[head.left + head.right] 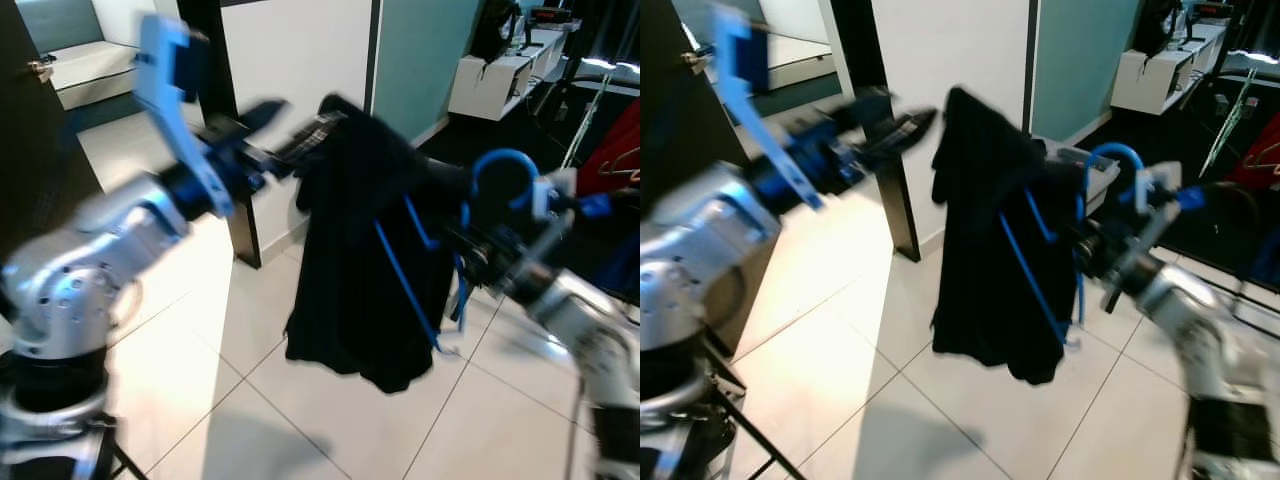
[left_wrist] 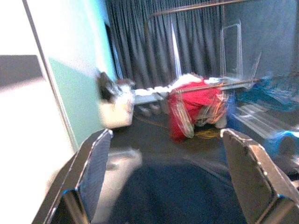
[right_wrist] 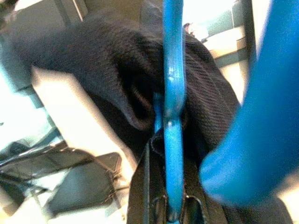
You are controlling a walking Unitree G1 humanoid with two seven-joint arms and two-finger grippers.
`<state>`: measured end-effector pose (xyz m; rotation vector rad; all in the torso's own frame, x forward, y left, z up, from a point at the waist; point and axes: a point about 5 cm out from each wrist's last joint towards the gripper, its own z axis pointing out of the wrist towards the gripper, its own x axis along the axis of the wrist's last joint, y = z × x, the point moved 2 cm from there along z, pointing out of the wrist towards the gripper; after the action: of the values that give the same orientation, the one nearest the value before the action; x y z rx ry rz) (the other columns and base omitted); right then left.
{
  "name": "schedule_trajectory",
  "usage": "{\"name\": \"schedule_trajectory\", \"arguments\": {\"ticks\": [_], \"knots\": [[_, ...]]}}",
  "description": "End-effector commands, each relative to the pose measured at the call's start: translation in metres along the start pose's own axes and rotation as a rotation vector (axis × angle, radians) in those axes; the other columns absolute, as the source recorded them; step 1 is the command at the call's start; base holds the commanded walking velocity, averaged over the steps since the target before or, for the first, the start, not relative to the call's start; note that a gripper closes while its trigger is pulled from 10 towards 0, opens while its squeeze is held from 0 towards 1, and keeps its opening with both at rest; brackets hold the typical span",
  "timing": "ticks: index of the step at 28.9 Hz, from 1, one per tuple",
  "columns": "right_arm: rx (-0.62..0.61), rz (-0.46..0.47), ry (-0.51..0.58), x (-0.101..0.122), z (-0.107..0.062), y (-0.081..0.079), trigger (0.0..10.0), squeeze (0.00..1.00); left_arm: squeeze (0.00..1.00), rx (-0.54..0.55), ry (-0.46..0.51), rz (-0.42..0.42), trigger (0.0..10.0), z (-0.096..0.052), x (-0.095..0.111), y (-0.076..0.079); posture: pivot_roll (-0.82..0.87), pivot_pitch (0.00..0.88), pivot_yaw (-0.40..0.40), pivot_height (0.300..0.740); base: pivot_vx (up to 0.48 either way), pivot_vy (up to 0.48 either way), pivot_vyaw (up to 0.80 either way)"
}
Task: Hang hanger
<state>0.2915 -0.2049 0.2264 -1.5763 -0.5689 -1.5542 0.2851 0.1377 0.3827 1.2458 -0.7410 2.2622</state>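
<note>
In mid-air above the tiled floor (image 1: pixel 300 420), the right claw (image 1: pixel 1095 250) was clamped on the blue hanger (image 1: pixel 1035 275), a black garment (image 1: pixel 370 260) draped over it. The left claw (image 1: pixel 270 120) stood wide beside the cloth. The hanging was not yet done; a rail (image 2: pixel 205 5) lay well apart.

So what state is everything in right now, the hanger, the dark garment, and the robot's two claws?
Blue hanger: held up in the air by the right gripper, not hung on any rail.
Black garment: draped on the hanger, hanging clear of the tiled floor.
Right gripper: shut on the hanger's blue rod.
Left gripper: fingers spread open, at the garment's upper edge.
Red garment: hanging on a rail in the background, blurred.
</note>
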Motion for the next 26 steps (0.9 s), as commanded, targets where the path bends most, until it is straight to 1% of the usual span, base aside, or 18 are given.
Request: {"name": "schedule_trajectory", "arguments": {"ticks": [1, 2, 3, 6, 8, 9, 10, 12, 14, 15, 17, 18, 20, 22, 23, 24, 25, 26], "knots": [[0.191, 0.023, -0.038, -0.001, 0.006, -0.025, 10.0, 0.0, 0.0, -0.095, -0.009, 0.161, 10.0, 0.003, 0.008, 0.002, 0.0, 0.0, 0.037, 0.74, 0.0, 0.0, 0.0], [0.191, 0.023, -0.038, -0.001, 0.006, -0.025, 10.0, 0.0, 0.0, -0.095, -0.009, 0.161, 10.0, 0.003, 0.008, 0.002, 0.0, 0.0, 0.037, 0.74, 0.0, 0.0, 0.0], [0.259, 0.053, -0.063, -0.006, 0.009, -0.035, 10.0, 0.0, 0.0, -0.203, -0.047, 0.261, 10.0, 0.003, 0.009, 0.008, 0.0, 0.0, 0.039, 0.74, 0.0, 0.0, 0.0], [0.259, 0.053, -0.063, -0.006, 0.009, -0.035, 10.0, 0.0, 0.0, -0.203, -0.047, 0.261, 10.0, 0.003, 0.009, 0.008, 0.0, 0.0, 0.039, 0.74, 0.0, 0.0, 0.0], [0.384, 0.103, -0.111, -0.02, 0.019, -0.055, 10.0, 0.0, 0.0, -0.411, -0.129, 0.458, 10.0, 0.005, -0.002, 0.024, 0.01, 0.0, 0.039, 0.74, 0.0, 0.0, 0.0], [0.384, 0.103, -0.111, -0.02, 0.019, -0.055, 10.0, 0.0, 0.0, -0.411, -0.129, 0.458, 10.0, 0.005, -0.002, 0.024, 0.01, 0.0, 0.039, 0.74, 0.0, 0.0, 0.0], [0.427, 0.119, -0.128, -0.025, 0.024, -0.062, 10.0, 0.0, 0.0, -0.519, -0.179, 0.512, 10.0, 0.004, -0.012, 0.035, 0.01, 0.0, 0.039, 0.74, 0.0, 0.0, 0.0], [0.427, 0.119, -0.128, -0.025, 0.024, -0.062, 10.0, 0.0, 0.0, -0.519, -0.179, 0.512, 10.0, 0.004, -0.012, 0.035, 0.01, 0.0, 0.039, 0.74, 0.0, 0.0, 0.0], [0.474, 0.13, -0.147, -0.029, 0.029, -0.07, 10.0, 0.0, 0.0, -0.693, -0.289, 0.536, 10.0, -0.005, -0.035, 0.052, 0.01, 0.0, 0.044, 0.74, 0.0, 0.0, 0.0], [0.474, 0.13, -0.147, -0.029, 0.029, -0.07, 10.0, 0.0, 0.0, -0.693, -0.289, 0.536, 10.0, -0.005, -0.035, 0.052, 0.01, 0.0, 0.044, 0.74, 0.0, 0.0, 0.0], [0.506, 0.131, -0.162, -0.028, 0.029, -0.075, 10.0, 0.0, 0.0, -0.816, -0.4, 0.525, 10.0, -0.018, -0.056, 0.06, 0.0, 0.0, 0.047, 0.74, 0.0, 0.0, 0.0], [0.506, 0.131, -0.162, -0.028, 0.029, -0.075, 10.0, 0.0, 0.0, -0.816, -0.4, 0.525, 10.0, -0.018, -0.056, 0.06, 0.0, 0.0, 0.047, 0.74, 0.0, 0.0, 0.0], [0.534, 0.129, -0.189, -0.027, 0.028, -0.079, 10.0, 0.0, 0.0, -0.903, -0.501, 0.504, 10.0, -0.03, -0.071, 0.06, 0.0, 0.0, 0.048, 0.74, 0.0, 0.0, 0.0], [0.534, 0.129, -0.189, -0.027, 0.028, -0.079, 10.0, 0.0, 0.0, -0.903, -0.501, 0.504, 10.0, -0.03, -0.071, 0.06, 0.0, 0.0, 0.048, 0.74, 0.0, 0.0, 0.0], [0.541, 0.126, -0.204, -0.028, 0.027, -0.081, 10.0, 0.0, 0.0, -0.941, -0.54, 0.479, 10.0, -0.034, -0.076, 0.059, -0.01, 0.0, 0.048, 0.74, 0.0, 0.0, 0.0], [0.541, 0.126, -0.204, -0.028, 0.027, -0.081, 10.0, 0.0, 0.0, -0.941, -0.54, 0.479, 10.0, -0.034, -0.076, 0.059, -0.01, 0.0, 0.048, 0.74, 0.0, 0.0, 0.0], [0.542, 0.12, -0.221, -0.029, 0.026, -0.081, 10.0, 0.0, 0.0, -0.959, -0.561, 0.425, 10.0, -0.038, -0.074, 0.054, -0.01, 0.0, 0.05, 0.74, 0.0, 0.0, 0.0], [0.542, 0.12, -0.221, -0.029, 0.026, -0.081, 10.0, 0.0, 0.0, -0.959, -0.561, 0.425, 10.0, -0.038, -0.074, 0.054, -0.01, 0.0, 0.05, 0.74, 0.0, 0.0, 0.0]]}}
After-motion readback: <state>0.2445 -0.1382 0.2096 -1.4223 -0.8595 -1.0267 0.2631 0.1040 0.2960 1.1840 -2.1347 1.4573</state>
